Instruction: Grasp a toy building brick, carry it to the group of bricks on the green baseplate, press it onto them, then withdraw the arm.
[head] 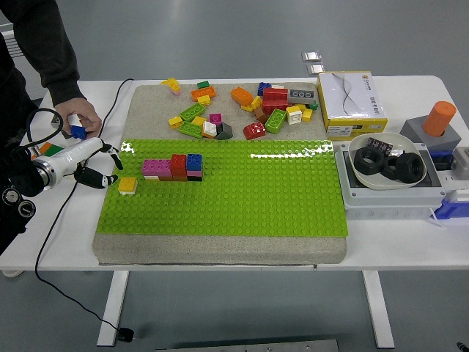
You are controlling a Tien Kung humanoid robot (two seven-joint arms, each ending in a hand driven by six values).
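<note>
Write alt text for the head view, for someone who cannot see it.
A robot's left hand hovers open at the left edge of a green baseplate, just beside a yellow brick lying on the plate, left of a small group of bricks. A person's hand holds a blue brick over the white table; loose bricks lie beyond the plate.
</note>
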